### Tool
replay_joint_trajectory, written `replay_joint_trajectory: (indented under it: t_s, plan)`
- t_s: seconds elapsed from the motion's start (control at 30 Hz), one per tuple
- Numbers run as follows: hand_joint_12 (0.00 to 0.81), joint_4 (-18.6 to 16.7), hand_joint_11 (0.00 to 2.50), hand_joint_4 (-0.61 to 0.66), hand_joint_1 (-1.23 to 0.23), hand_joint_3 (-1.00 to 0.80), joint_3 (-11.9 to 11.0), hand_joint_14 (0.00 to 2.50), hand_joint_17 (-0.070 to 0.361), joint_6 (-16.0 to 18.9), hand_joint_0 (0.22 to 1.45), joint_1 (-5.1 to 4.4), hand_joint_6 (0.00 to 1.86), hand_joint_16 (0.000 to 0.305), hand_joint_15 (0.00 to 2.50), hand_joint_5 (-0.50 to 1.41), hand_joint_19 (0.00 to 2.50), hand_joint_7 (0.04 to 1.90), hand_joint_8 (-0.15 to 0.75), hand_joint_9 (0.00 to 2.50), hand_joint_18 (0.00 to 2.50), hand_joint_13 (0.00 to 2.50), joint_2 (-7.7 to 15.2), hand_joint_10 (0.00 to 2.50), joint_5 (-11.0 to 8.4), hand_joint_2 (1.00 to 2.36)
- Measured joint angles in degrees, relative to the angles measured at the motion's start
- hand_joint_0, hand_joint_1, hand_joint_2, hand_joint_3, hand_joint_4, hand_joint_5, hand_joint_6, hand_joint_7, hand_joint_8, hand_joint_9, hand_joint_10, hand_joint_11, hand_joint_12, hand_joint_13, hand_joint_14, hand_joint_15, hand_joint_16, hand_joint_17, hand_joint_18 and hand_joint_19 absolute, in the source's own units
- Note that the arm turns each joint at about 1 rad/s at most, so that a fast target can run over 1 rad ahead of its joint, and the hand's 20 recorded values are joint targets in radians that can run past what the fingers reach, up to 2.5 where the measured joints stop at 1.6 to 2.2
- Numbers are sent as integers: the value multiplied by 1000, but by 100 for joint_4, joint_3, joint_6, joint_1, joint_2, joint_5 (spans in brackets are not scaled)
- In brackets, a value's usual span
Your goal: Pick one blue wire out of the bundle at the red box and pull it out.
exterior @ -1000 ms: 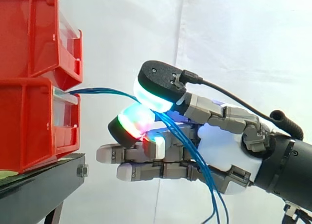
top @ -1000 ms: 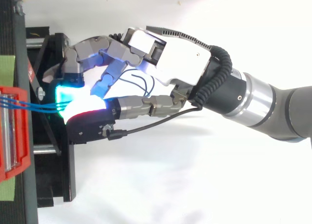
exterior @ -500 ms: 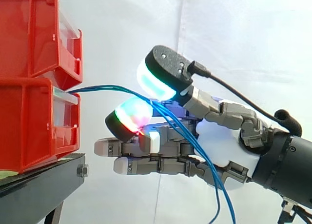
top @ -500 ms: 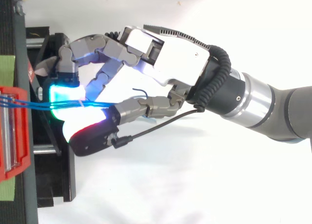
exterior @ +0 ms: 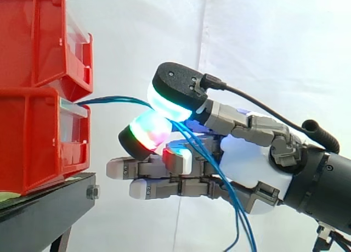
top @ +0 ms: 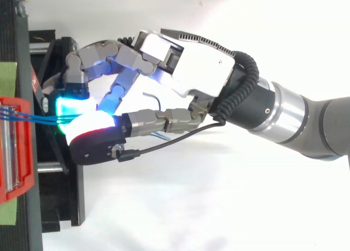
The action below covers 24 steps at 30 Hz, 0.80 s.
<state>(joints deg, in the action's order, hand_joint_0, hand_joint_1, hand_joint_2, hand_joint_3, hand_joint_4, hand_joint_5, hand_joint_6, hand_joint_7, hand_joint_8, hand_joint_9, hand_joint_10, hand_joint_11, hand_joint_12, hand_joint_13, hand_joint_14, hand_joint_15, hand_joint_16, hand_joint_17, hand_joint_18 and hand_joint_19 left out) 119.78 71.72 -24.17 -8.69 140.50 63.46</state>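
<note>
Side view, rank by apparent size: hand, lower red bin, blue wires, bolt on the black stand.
1. hand, largest, though possibly nearer the camera.
2. lower red bin, cut off at the left edge.
3. blue wires, long but thin.
4. bolt on the black stand, smallest.

Stacked bins [exterior: 33, 126] are sitting on the stand [exterior: 44, 208]; wires [exterior: 115, 100] are running rightward from the lower one into the hand [exterior: 252, 164].

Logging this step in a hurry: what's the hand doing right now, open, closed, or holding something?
The hand is closed on the blue wires, pinched between two fingertips; how many strands cannot be told.
</note>
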Motion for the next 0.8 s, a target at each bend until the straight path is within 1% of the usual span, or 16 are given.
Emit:
replay_joint_trajectory:
  t_s: [0.13,0.23,0.27,0.3,0.33,0.37,0.43,0.5,0.53,0.57,0.6,0.63,0.7,0.73,0.77,0.8]
  plan:
    - [367,1,975,166,-874,-166,0,11,111,0,597,0,839,49,296,-75,347,1253,263,1344,615,637,1,22,-7,1016]
    - [354,-1,974,133,-919,-207,0,12,107,-5,602,0,853,48,297,-93,339,1239,251,1282,564,591,2,26,-14,1016]
    - [344,-2,978,155,-932,-280,0,12,103,-8,609,0,854,46,293,-100,341,1234,241,1265,538,563,2,26,-15,1014]
    - [344,-4,973,178,-975,-416,0,12,104,-10,595,-1,855,46,296,-102,342,1232,238,1257,527,562,2,26,-15,1006]
    - [346,-5,978,184,-975,-490,0,12,105,-15,574,0,855,47,297,-103,342,1231,240,1256,529,554,2,26,-16,1001]
    - [350,-6,973,190,-960,-500,0,13,108,-18,541,1,855,48,297,-103,350,1218,247,1255,527,555,1,25,-17,1000]
    - [369,-11,955,199,-883,-500,0,13,116,-22,485,1,853,52,292,-103,350,1199,259,1258,543,559,1,23,-17,1000]
    - [388,-14,928,206,-713,-500,0,11,125,-25,444,0,840,56,294,-95,364,1175,274,1298,562,574,0,23,-14,1000]
    - [388,-14,920,205,-693,-500,0,11,125,-25,446,1,840,55,287,-94,368,1169,271,1302,561,574,1,22,-14,1000]
    - [388,-14,921,203,-589,-500,0,11,124,-25,453,1,829,55,292,-89,385,1166,278,1341,557,587,2,23,-11,1000]
    - [385,-13,928,200,-516,-500,0,11,120,-24,469,1,817,53,295,-82,389,1182,270,1343,570,600,2,23,-7,1000]
    - [381,-12,921,197,-493,-500,0,13,118,-24,478,3,816,53,289,-82,392,1183,262,1351,566,597,2,24,-6,1000]
    - [356,-6,923,184,-392,-500,0,13,105,-23,548,2,800,47,298,-74,426,1207,237,1357,548,593,2,25,-3,1000]
    - [348,-4,933,184,-397,-469,0,12,102,-22,571,1,797,46,298,-71,424,1214,234,1380,548,605,3,27,-2,1002]
    - [351,-3,948,191,-443,-427,0,12,101,-21,581,1,796,45,304,-70,432,1218,239,1397,553,626,3,26,-2,1006]
    - [345,-2,948,191,-553,-370,0,13,100,-20,594,1,798,44,301,-70,423,1229,242,1399,567,631,3,26,-1,1009]
